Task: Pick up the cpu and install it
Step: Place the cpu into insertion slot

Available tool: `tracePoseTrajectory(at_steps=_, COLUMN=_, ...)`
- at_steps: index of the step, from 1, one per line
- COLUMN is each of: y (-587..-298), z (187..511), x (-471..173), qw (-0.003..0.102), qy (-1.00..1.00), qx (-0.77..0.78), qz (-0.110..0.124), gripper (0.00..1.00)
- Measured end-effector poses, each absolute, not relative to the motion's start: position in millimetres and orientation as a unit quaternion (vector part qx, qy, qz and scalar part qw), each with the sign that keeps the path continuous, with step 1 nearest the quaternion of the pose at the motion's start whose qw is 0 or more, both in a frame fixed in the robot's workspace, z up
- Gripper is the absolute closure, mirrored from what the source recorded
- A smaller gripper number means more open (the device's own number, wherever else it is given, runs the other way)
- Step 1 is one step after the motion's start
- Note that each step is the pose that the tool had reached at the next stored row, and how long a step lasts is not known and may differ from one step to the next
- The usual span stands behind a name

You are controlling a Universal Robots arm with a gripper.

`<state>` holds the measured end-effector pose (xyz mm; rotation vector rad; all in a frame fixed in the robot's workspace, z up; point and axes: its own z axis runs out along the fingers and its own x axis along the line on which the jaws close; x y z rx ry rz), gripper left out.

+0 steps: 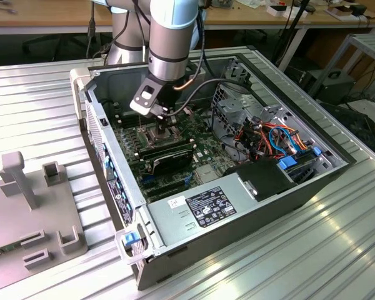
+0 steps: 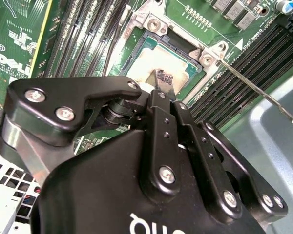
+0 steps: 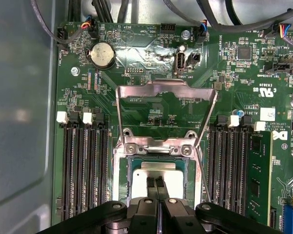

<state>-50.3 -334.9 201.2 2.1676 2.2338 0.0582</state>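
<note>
At the exterior view's left a grey fixture plate with upright blocks lay on the slatted metal table, well apart from the work. Next came the open computer case, its perforated side wall standing between that plate and the motherboard. The arm reached down into the case from above, a black cable looping beside it, and the gripper hung over the processor socket. In the first wrist view the cpu lay seated in the socket. The gripper had its two fingers pressed together with nothing between them, the tips over the middle of the cpu's lid. Whether they touched the lid or stopped just above it I could not tell. The metal load plate stood hinged open beyond the socket, and the thin retention lever slanted up just beside the fingers, the nearest obstruction. Banks of memory slots flanked the socket on both sides, and a coin battery sat past the load plate. The second wrist view showed the same lever jutting out past the socket corner, near the gripper and cpu. Toward the exterior view's right ran orange and blue cables beside a drive cage, with the power supply along the near edge.
</note>
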Motion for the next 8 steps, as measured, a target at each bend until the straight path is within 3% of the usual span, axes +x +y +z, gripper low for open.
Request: tracePoseTrajectory(at_steps=8, y=-334.9, z=201.3, x=-50.2, qw=0.014, qy=0.717, qx=0.696, qz=0.019, gripper=0.89)
